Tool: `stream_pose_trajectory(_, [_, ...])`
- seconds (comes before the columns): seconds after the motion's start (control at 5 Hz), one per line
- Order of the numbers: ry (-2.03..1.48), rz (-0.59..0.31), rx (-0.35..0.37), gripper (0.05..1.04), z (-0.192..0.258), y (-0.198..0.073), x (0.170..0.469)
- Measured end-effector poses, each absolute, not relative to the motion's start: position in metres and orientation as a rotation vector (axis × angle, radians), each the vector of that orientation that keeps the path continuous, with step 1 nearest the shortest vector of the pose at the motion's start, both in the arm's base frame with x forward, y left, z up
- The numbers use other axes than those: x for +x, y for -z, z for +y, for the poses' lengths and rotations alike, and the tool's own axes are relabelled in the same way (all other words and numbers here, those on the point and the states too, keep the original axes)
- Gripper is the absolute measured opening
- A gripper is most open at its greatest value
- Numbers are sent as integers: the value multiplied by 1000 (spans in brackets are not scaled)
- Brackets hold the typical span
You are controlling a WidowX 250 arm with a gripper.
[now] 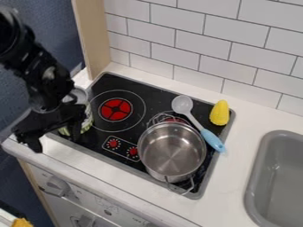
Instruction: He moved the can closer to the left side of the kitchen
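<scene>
Can (87, 120) at the left end of the black cooktop (160, 98), near its edge. The end effector (56, 142) is low at the view's left; from it the can lies to the right and a little up the view, toward the tiled wall (231, 53). Gap between them very small; contact cannot be told from this angle. The nearer finger crosses in front of the can and hides part of its side.

Can's long axis: upright, lid end up, base apparently on the cooktop.

End effector open, fingers spread wide, tips pointing down. No sign of a grip; the can appears to be beyond the spread, not held within it.

Look of the can: cylinder, pale metallic top, label in green and whitish tones, print not legible. Much of the near side covered by the gripper.

Judgement: placement fits the left side of the kitchen, but the can is still to be gripped and moved. The next move would be toward the can, bringing the open fingers around it. A sideways sweep toward it could tip it; a tall, smooth can like this would probably topple or slide with a knock.
</scene>
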State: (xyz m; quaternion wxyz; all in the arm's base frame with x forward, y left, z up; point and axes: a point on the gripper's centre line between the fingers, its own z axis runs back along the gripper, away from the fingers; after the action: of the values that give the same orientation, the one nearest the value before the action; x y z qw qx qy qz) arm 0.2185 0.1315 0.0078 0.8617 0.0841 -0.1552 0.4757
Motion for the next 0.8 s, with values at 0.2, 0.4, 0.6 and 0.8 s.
stream_pose_trajectory(0.2, [-1025, -318, 175, 1001, 137, -4, 231])
stream_pose_trajectory(0.4, [-1050, -321, 163, 1000, 138, -4, 244])
stream_pose_trajectory(0.6, [-1054, -338, 128, 1000, 132, -7, 259])
stream_pose_trajectory(0.8, [-1040, -336, 106, 1000, 125, -6, 269])
